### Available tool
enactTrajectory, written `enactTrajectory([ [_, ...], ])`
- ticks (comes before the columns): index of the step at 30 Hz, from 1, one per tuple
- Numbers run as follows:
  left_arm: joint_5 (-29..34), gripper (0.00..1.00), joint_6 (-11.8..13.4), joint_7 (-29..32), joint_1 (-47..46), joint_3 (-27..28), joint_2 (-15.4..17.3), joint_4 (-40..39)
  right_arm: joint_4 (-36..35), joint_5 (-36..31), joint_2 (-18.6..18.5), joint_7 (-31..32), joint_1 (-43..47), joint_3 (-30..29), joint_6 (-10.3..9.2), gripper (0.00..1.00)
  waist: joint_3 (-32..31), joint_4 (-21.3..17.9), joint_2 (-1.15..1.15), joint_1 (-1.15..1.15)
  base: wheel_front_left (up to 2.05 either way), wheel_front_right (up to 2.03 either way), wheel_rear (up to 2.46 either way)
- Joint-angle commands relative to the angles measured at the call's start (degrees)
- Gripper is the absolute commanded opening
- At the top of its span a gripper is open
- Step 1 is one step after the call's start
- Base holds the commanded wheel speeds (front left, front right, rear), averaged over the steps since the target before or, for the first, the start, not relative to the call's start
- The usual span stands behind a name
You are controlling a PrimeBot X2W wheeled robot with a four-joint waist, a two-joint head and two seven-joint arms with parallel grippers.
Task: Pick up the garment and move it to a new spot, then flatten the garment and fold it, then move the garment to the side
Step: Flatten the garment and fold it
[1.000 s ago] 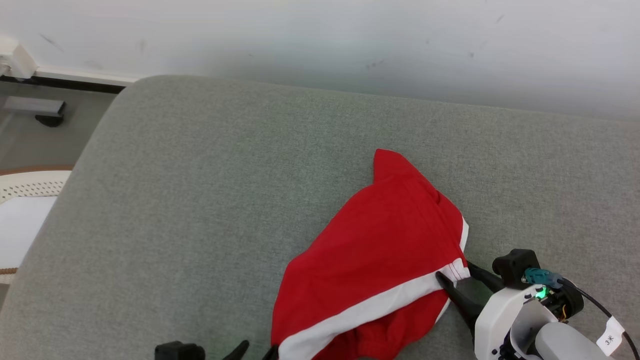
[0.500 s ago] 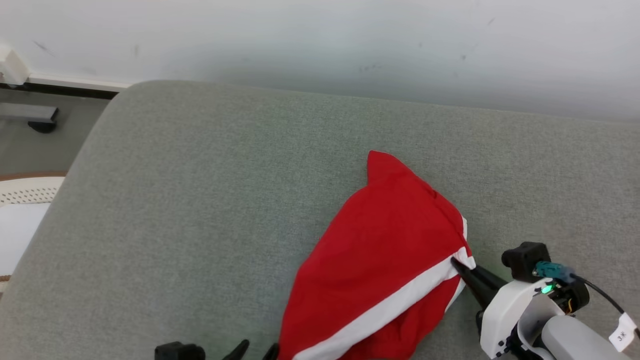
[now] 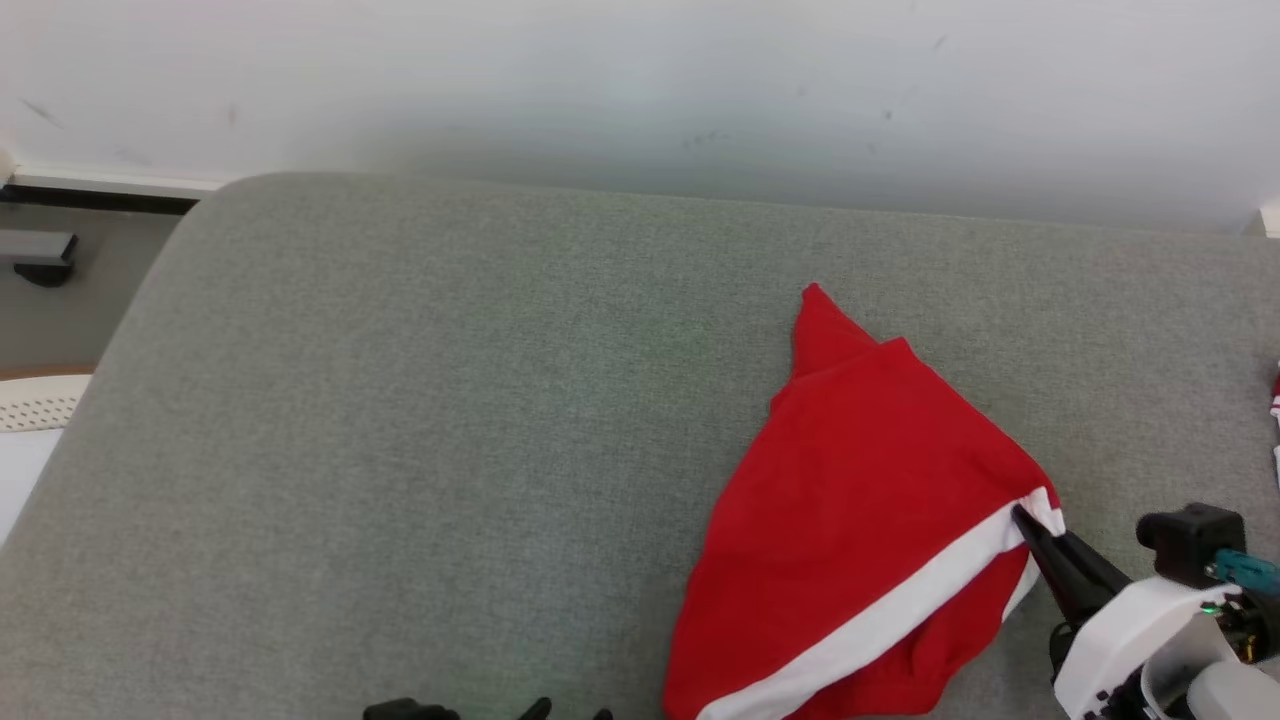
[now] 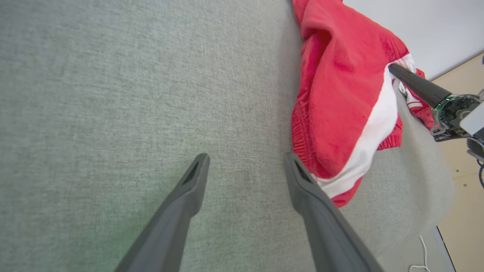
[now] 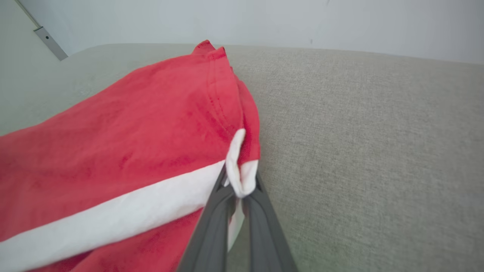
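A red garment [image 3: 870, 510] with a white stripe lies crumpled on the right part of a grey upholstered surface [image 3: 420, 400], with its pointed end toward the pale wall [image 3: 600, 90]. The right gripper [image 3: 1022, 516] is closed on the white corner of the stripe (in the right wrist view the cloth is pinched and folded between the two dark fingers [image 5: 211, 226]), and the fabric is drawn up toward it. The left gripper [image 4: 245, 160] hangs with its jaws wide apart and holds nothing, above the bare grey surface, one finger just beside the garment's lower edge.
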Motion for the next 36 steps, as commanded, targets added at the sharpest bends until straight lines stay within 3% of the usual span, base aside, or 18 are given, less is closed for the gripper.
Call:
enactTrajectory([
  [1,-0.06,1.0,-0.11,-0.59,0.02,-0.17,-0.09,0.09,-0.39,0.25,-0.86,-0.73,1.97,-1.24,-0.17,0.0,0.03,-0.63,0.0,0.0,0.0,0.0,0.0],
  [8,-0.2,1.0,0.18,-1.18,-0.67,-0.04,0.56,0.15,-1.39,-1.33,-0.45,-1.95,9.88,-7.88,-0.17,0.0,-0.1,-2.58,0.0,0.0,0.0,0.0,0.0],
  [9,-0.26,1.0,0.23,-1.19,-0.66,0.08,0.69,0.16,-1.48,-1.91,-0.18,-1.79,10.54,-8.39,-0.17,0.07,-0.27,-2.86,0.0,0.0,0.0,0.0,0.0],
  [10,-0.28,1.0,0.26,-1.21,-0.61,0.19,0.86,0.22,-1.52,-2.59,0.0,-1.59,11.15,-8.82,-0.17,0.38,-0.48,-3.11,0.0,0.0,0.0,0.0,0.0],
  [11,-0.38,1.0,0.37,-1.28,-0.52,0.25,0.96,0.26,-1.54,-3.44,0.16,-1.45,11.73,-9.27,-0.17,0.84,-0.73,-3.32,0.0,0.0,0.0,0.0,0.0],
  [12,-0.42,1.0,0.5,-1.35,-0.42,0.34,1.09,0.31,-1.64,-4.28,0.46,-1.28,12.28,-9.81,-0.17,1.0,-1.06,-3.49,0.0,0.0,0.0,0.0,0.0],
  [24,-0.58,1.0,2.29,-2.94,2.54,1.62,2.05,0.43,-8.28,-13.6,2.45,-4.91,21.76,-21.98,-0.17,1.0,-7.49,-4.67,0.0,0.0,0.0,0.0,0.0],
  [30,-0.23,1.0,3.81,-4.82,3.77,2.73,2.47,-0.98,-12.8,-20.63,6.84,-8.29,29.2,-32.93,-0.17,1.0,-10.19,-4.68,0.0,0.0,0.0,0.0,0.0],
  [36,1.1,1.0,5.5,-8.19,3.51,4.48,2.9,-2.25,-14.64,-27.51,12.36,-9.74,34.28,-38.14,-0.17,1.0,-11.14,-4.56,0.0,0.0,0.0,0.0,0.0],
])
